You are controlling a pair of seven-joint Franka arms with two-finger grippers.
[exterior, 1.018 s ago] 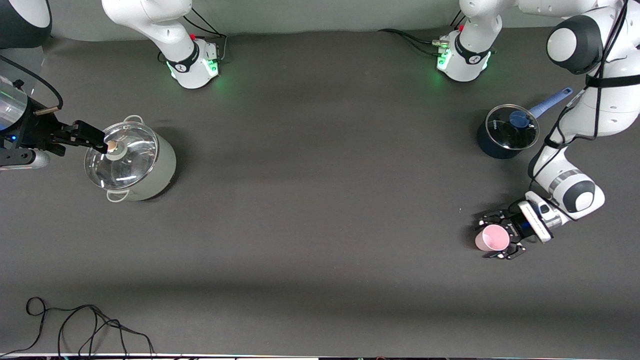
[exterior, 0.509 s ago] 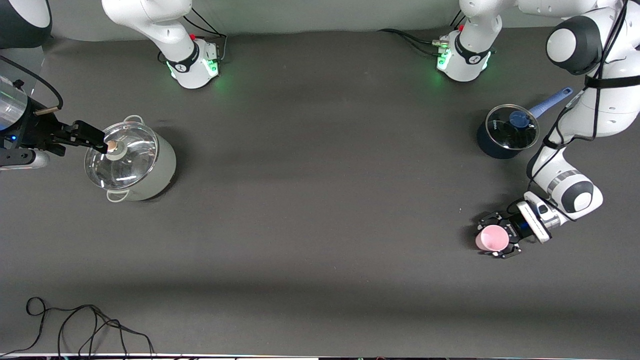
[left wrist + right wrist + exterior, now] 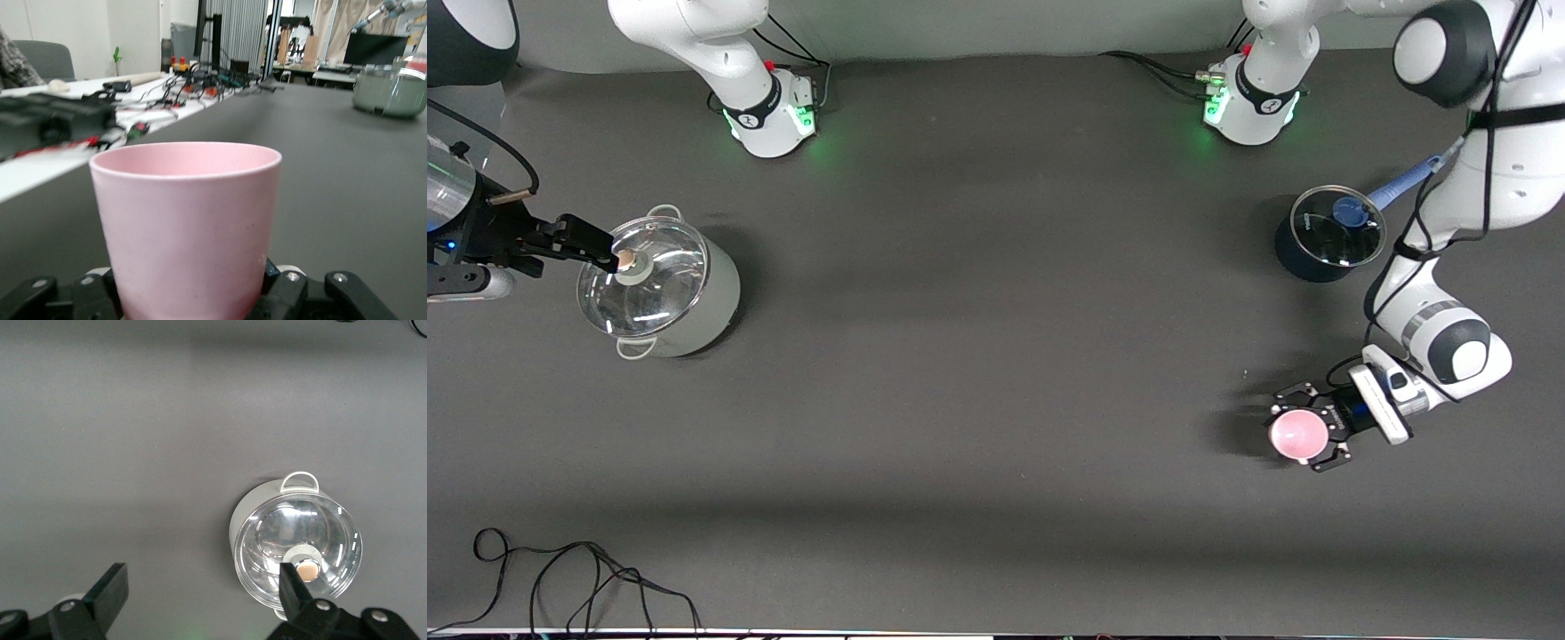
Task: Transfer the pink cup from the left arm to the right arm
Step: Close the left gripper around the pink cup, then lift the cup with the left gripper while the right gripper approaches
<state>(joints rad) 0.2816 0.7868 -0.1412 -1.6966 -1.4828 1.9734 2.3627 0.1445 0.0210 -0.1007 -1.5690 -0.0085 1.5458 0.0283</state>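
A lidded pot (image 3: 660, 286) was set on the worktop (image 3: 996, 356) toward the right arm's end, with the right hand (image 3: 596, 244) held open above its edge. A saucepan (image 3: 1327, 236) was placed toward the left arm's end. Nearer the front camera than the saucepan, the cup (image 3: 1300, 435) was held upright in the left hand (image 3: 1307, 427), over the worktop.

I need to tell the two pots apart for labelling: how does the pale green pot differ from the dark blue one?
The pale green pot is larger than the dark blue pot. The green one has two loop handles, the blue one a single long blue handle. Green stands toward the right arm's end, blue toward the left arm's. Both carry glass lids.
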